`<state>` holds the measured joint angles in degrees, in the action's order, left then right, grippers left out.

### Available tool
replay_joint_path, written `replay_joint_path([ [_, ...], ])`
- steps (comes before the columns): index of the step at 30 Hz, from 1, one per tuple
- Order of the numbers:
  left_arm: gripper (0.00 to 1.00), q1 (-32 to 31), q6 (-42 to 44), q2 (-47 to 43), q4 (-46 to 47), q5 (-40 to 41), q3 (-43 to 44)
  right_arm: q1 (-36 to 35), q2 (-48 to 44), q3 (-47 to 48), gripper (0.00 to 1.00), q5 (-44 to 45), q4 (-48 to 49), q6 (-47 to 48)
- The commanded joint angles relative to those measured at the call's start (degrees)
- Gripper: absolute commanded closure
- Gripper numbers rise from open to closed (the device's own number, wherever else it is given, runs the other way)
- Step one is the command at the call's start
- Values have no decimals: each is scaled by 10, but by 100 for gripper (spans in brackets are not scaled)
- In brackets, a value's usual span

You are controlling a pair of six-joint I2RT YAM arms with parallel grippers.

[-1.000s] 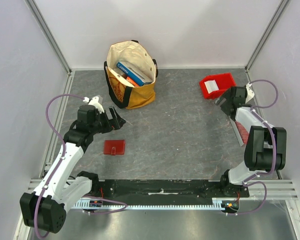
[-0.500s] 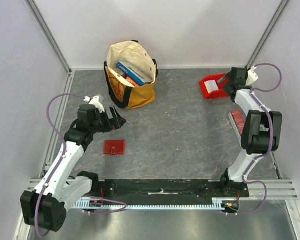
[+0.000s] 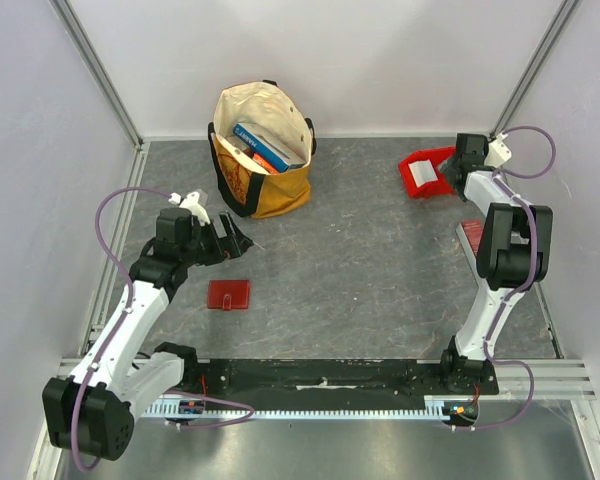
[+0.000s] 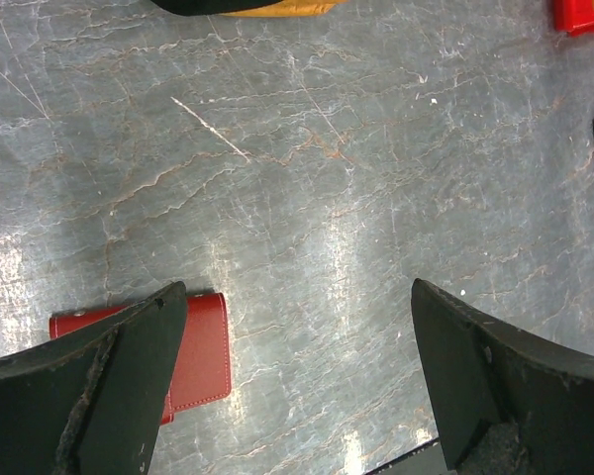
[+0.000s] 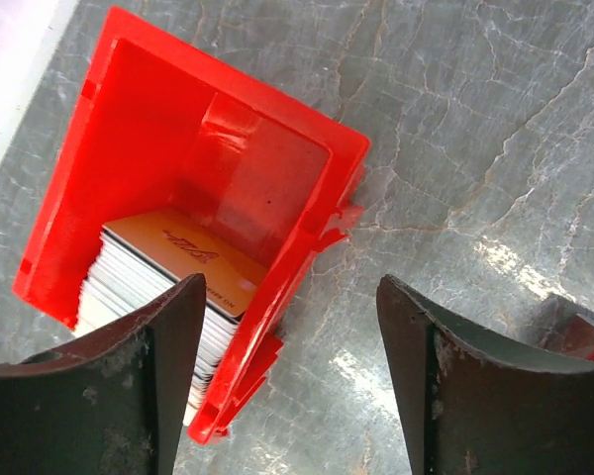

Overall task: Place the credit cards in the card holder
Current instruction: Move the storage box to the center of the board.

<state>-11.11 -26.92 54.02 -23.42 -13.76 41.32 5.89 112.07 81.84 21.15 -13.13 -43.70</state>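
A grey stone-patterned counter (image 3: 360,260) seen from above, with two robot arms. At the far right corner, the right hand (image 5: 292,368) hovers over an open red bin (image 5: 148,129), its fingers apart and holding nothing. A stack of cards (image 5: 178,259) lies in the bin's near end, pale edges showing under a tan top card. Well apart, on the left, the dark red wallet (image 3: 228,294) lies closed and flat. The left hand (image 3: 238,238) hangs just beyond it, fingers spread wide and empty. At the back stands a cream and yellow bag (image 3: 280,195) holding books (image 3: 265,140).
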Motion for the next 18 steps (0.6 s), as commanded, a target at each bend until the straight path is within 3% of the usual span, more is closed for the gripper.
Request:
replay_joint_path([
  [1, 1, 5, 13, 5, 21, -18, 18, 5, 14, 30, 24, 21, 2, 6],
  [8, 1, 6, 12, 8, 22, -22, 18, 7, 25, 29, 39, -1, 4, 20],
  [18, 1, 7, 11, 10, 23, -30, 18, 5, 25, 19, 49, -32, 6, 34],
])
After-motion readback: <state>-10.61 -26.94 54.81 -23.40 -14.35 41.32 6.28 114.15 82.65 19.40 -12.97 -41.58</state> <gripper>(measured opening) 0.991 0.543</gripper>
